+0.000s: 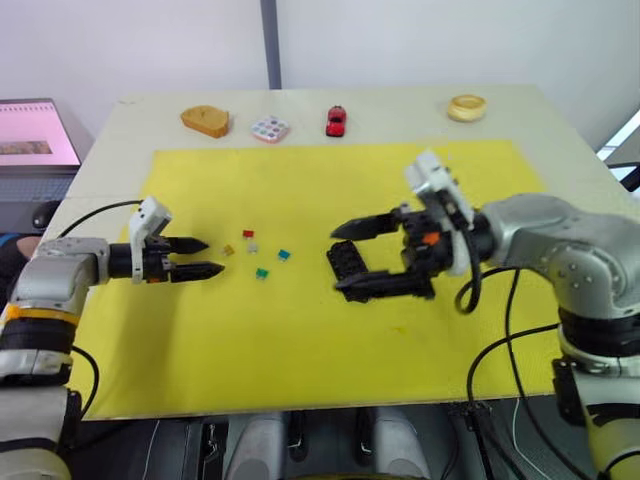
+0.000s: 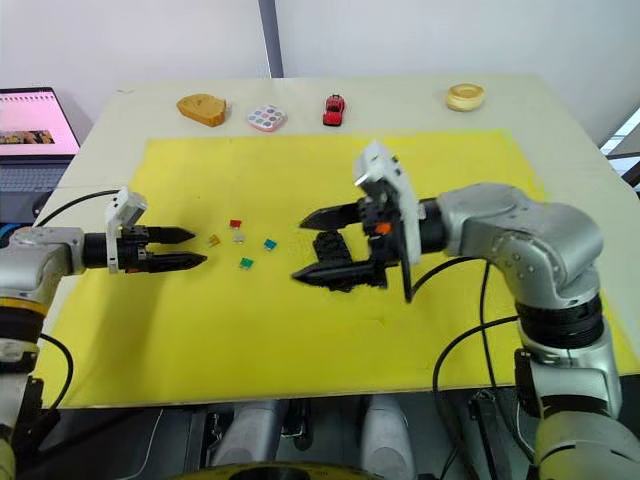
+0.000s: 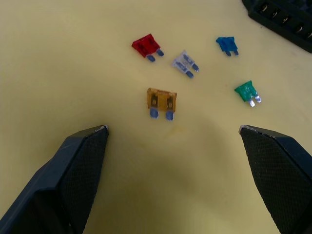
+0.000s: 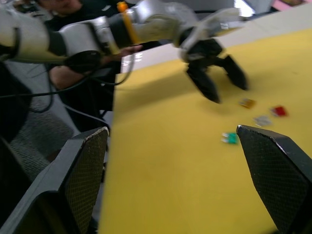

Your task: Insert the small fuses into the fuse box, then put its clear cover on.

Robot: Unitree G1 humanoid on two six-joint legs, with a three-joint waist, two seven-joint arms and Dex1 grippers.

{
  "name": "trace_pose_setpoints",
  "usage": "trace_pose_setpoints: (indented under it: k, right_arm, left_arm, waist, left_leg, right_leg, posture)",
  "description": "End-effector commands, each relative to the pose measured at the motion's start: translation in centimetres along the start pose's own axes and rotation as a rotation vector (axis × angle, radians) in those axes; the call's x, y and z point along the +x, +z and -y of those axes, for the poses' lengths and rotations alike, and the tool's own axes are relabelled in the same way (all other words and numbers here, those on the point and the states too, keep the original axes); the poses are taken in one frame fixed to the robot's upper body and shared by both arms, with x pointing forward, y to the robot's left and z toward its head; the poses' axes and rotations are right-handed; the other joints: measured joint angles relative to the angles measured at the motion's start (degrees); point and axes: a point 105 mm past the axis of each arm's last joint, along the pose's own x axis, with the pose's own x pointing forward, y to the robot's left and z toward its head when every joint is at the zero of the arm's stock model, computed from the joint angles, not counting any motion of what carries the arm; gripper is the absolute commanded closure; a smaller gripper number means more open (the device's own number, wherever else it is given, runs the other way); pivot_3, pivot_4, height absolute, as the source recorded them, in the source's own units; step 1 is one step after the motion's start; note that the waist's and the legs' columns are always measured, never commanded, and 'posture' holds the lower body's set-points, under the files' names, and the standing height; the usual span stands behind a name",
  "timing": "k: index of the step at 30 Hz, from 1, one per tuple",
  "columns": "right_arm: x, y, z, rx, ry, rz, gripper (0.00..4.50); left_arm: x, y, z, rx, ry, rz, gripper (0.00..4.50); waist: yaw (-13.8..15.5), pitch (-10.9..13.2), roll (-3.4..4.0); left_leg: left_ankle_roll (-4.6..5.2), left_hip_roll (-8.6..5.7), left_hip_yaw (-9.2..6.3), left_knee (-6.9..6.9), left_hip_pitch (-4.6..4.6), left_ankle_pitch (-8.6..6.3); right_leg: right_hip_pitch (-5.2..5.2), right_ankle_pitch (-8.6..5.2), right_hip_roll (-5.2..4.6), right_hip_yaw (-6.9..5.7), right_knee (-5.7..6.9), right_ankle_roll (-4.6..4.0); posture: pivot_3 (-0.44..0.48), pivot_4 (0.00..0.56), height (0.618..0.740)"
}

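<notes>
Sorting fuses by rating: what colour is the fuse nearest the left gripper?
Orange fuse, clearest in the left wrist view, just ahead of the left gripper.

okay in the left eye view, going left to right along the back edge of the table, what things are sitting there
Orange-brown block → dotted tray → red toy car → pale yellow ring.

The small fuses [image 1: 254, 250] lie scattered left of centre on the mat [image 1: 300, 340], the fuse box [image 1: 347, 262] just right of them, mid-frame.
</notes>
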Motion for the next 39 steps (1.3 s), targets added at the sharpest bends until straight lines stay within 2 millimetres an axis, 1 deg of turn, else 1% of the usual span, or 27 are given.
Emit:
trace_pose_setpoints:
  k: [1,5,8,11,14,18,23,26,31,34,39]
  right_arm:
    - [-0.2,0.3,-0.1,-0.02,-0.038,0.026,0.07]
    - [-0.2,0.1,0.3,-0.007,-0.072,0.04,0.07]
    - [-0.1,0.3,0.3,-0.004,-0.081,0.056,0.07]
    - [0.0,0.5,0.2,0.001,-0.094,0.073,0.07]
    - [0.0,0.3,0.3,0.004,-0.113,0.073,0.07]
    - [0.1,0.2,0.4,0.007,-0.13,0.081,0.07]
    - [0.4,0.2,0.4,0.001,-0.147,0.083,0.07]
    - [0.4,0.2,0.6,-0.001,-0.155,0.085,0.0]
    - [0.5,0.1,0.7,-0.006,-0.161,0.077,0.0]
    - [0.8,-0.1,0.7,-0.009,-0.16,0.069,0.0]
    - [1.0,-0.2,0.8,-0.007,-0.163,0.068,0.0]
  left_arm:
    - [0.6,0.4,0.5,0.007,-0.059,-0.013,0.0]
    - [1.3,0.1,0.9,0.012,-0.106,-0.042,0.0]
    - [2.1,-0.3,1.6,0.019,-0.16,-0.069,0.0]
    - [3.2,0.2,2.1,0.008,-0.2,-0.05,0.0]
    - [3.7,-0.2,2.2,-0.001,-0.211,-0.063,0.0]
    - [4.1,-0.7,2.1,-0.058,-0.212,-0.055,0.0]
    - [4.4,-0.8,2.7,-0.177,-0.251,-0.013,0.0]
    - [4.1,-1.0,2.6,-0.248,-0.249,0.015,0.8]
    - [3.8,-1.0,2.6,-0.33,-0.244,0.062,3.18]
    - [3.5,-1.5,2.7,-0.341,-0.234,0.063,3.18]
    - [3.7,-1.8,2.8,-0.348,-0.225,0.071,3.18]
  waist:
    - [0.38,-0.02,-0.03]
    - [0.71,-0.02,-0.02]
    - [0.72,-0.02,-0.02]
    - [0.83,-0.02,-0.02]
    - [0.91,-0.02,-0.03]
    - [0.87,-0.02,-0.02]
    - [0.88,-0.02,-0.02]
    - [0.8,-0.02,-0.02]
    - [0.62,-0.02,-0.02]
    - [0.59,-0.02,-0.02]
    - [0.59,-0.02,-0.02]
  left_leg:
    - [0.01,0.0,0.0,0.01,0.0,0.0]
    - [0.02,0.0,0.0,0.06,-0.03,0.0]
    - [0.02,0.0,0.0,0.09,-0.03,0.0]
    - [0.04,0.0,-0.01,0.11,-0.03,0.01]
    - [0.11,0.0,-0.1,0.24,-0.03,-0.03]
    - [0.25,0.0,-0.11,0.44,-0.03,-0.12]
    - [0.4,0.0,-0.14,0.64,-0.03,-0.22]
    - [0.51,-0.02,-0.13,0.72,-0.03,-0.28]
    - [0.58,-0.06,-0.03,0.73,-0.04,-0.32]
    - [0.57,-0.06,-0.03,0.73,-0.04,-0.31]
    - [0.56,-0.06,-0.03,0.73,-0.04,-0.32]
  right_leg:
    - [0.01,0.0,0.0,-0.02,0.0,0.0]
    - [0.02,0.0,-0.01,-0.11,0.01,0.0]
    - [0.09,0.0,-0.01,-0.14,0.02,0.0]
    - [0.12,0.0,-0.02,-0.19,0.02,0.0]
    - [0.19,0.0,-0.04,-0.34,0.01,0.0]
    - [0.27,0.0,-0.04,-0.42,0.03,0.01]
    - [0.37,0.0,-0.06,-0.46,0.06,0.02]
    - [0.39,0.0,-0.07,-0.47,0.06,0.02]
    - [0.37,0.03,-0.2,-0.62,0.06,0.08]
    - [0.36,0.05,-0.21,-0.64,0.07,0.13]
    - [0.35,0.05,-0.25,-0.63,0.07,0.13]
  posture:
    - [0.0,0.15,0.74]
    - [0.0,0.15,0.74]
    - [0.0,0.15,0.74]
    - [0.0,0.15,0.74]
    - [0.0,0.15,0.74]
    - [0.0,0.15,0.74]
    - [0.0,0.15,0.74]
    - [0.0,0.15,0.74]
    - [0.0,0.15,0.74]
    - [0.0,0.15,0.74]
    - [0.0,0.15,0.74]
